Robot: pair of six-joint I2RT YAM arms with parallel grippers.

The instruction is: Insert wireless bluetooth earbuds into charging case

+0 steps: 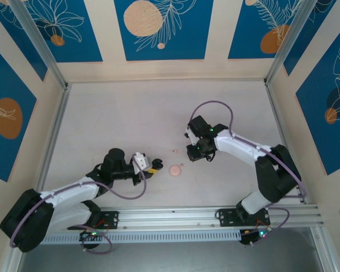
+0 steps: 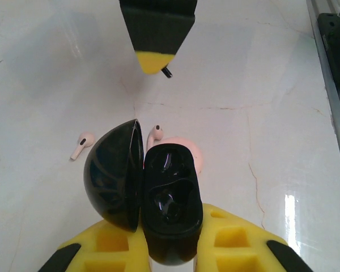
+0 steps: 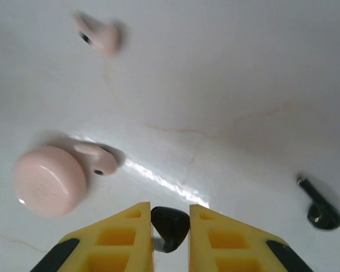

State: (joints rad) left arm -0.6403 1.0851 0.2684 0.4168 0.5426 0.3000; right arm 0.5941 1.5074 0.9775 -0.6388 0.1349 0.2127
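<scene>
The left wrist view shows my left gripper point(image 2: 169, 226) shut on an open black charging case point(image 2: 171, 198), lid point(image 2: 114, 173) swung out to the left and both sockets empty. My right gripper point(image 3: 170, 214) is shut on a black earbud point(image 3: 171, 228); in the left wrist view that bud's stem point(image 2: 168, 72) pokes from the right fingertip above the case. A second black earbud point(image 3: 320, 208) lies on the table to the right. One pale pink earbud point(image 3: 96, 159) touches the closed pink case point(image 3: 48, 180), another point(image 3: 99, 35) lies farther off. In the top view, left gripper point(image 1: 152, 168) and right gripper point(image 1: 194, 153) flank the pink case point(image 1: 175, 170).
The white tabletop point(image 1: 130, 119) is walled by blue-and-cream patterned panels. An aluminium rail point(image 1: 215, 215) carrying the arm bases runs along the near edge, and its end point(image 2: 334, 68) appears at the right of the left wrist view.
</scene>
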